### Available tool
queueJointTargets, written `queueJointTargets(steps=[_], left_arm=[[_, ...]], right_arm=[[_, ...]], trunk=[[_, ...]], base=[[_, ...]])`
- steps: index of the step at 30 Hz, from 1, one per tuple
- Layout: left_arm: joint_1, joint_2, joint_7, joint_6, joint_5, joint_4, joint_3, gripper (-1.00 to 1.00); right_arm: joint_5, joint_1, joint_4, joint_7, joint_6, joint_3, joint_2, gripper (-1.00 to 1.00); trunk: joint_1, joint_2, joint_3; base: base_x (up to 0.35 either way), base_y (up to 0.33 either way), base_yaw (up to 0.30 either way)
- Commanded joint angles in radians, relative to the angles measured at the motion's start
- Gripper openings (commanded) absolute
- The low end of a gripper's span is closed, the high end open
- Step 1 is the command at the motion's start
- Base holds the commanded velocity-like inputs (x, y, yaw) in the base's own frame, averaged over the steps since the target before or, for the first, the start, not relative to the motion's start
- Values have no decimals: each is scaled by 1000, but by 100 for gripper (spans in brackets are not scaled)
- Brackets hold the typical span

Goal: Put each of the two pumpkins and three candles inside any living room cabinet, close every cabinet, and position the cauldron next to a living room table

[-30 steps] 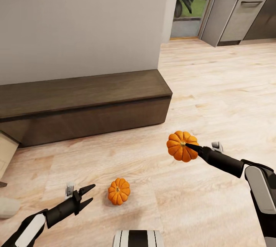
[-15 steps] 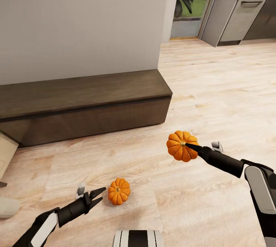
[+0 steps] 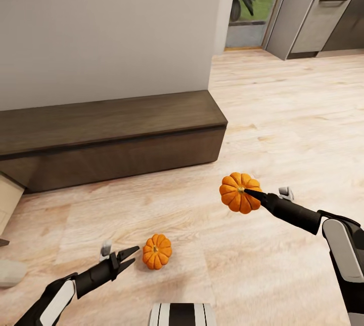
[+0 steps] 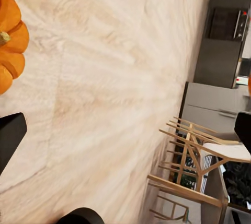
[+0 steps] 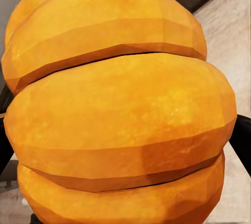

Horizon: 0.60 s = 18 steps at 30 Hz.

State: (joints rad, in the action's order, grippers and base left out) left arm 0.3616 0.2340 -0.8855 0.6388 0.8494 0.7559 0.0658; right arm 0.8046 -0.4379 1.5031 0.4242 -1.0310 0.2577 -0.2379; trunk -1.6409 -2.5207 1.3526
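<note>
A: Item one, the raised pumpkin (image 3: 240, 193)?
B: Orange, ribbed, held up off the wood floor (image 3: 283, 128) at the tip of the right tool (image 3: 248, 194), whose black fingers are clamped on it. In the right wrist view the pumpkin (image 5: 117, 104) sits right against the lens, with a black finger edge at each side.

A: Item two, the second pumpkin (image 3: 156, 251)?
B: Same kind, short stem upward, resting on the floor between the two arms. In the left wrist view it (image 4: 11, 38) shows at the frame's edge on the pale planks.

A: Left tool (image 3: 129, 257)?
B: Black, two pointed fingers set apart, low over the floor, tips just beside the floor pumpkin and not touching it.

A: Cabinet (image 3: 111, 138)?
B: Long, low, dark brown, standing against the pale wall (image 3: 111, 27). The fronts facing the robot are flush and shut. At the head view's left edge a pale beige panel (image 3: 9, 199) angles out at that end; whether it is an open drawer, I cannot tell.

A: Other entries?
B: A rounded beige-grey object (image 3: 10, 273) on the floor at the head view's left edge, too cropped to identify. Grey kitchen units (image 3: 316, 19) far off to the right. Wooden chairs (image 4: 196, 156) in the left wrist view.
</note>
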Motion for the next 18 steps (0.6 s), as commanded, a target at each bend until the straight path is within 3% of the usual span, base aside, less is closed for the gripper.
queueJointTargets(steps=[1,18], left_arm=[[0,2,1,8,12,-1,2,100],[0,8,-44,10,17,-10,-8,100]], right_arm=[[-5,-1,0,10,-4,2,0,-100],[-4,-1,9,20,-4,5,-1,-100]], trunk=[[0,-1,5],[-8,-5,70]], base=[[0,0,0],[0,0,0]])
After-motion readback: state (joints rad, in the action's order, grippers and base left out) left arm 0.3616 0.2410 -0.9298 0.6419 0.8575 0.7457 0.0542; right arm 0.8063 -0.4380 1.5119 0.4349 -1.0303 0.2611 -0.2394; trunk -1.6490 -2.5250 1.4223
